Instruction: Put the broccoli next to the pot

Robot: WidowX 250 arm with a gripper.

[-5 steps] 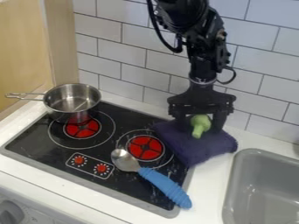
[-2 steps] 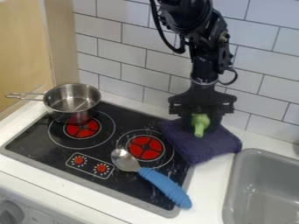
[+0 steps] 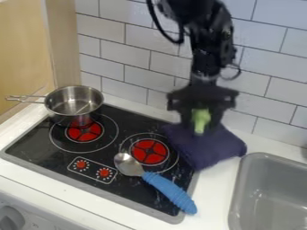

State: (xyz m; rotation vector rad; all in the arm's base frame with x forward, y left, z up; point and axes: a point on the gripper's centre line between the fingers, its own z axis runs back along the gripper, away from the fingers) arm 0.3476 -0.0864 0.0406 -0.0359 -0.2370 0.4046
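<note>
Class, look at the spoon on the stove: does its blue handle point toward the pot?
No, the blue handle points away, toward the near right corner of the stove, while the spoon's metal bowl lies nearer the pot.

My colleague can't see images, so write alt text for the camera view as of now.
A black robot gripper holds green broccoli over a purple cloth at the right edge of a black stove. A metal pot sits at the stove's back left, a blue-handled spoon lies toward its front right, and a gray sink is at right.

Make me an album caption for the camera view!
Robot gripper holds broccoli above a purple cloth; pot sits on the stove.
</note>
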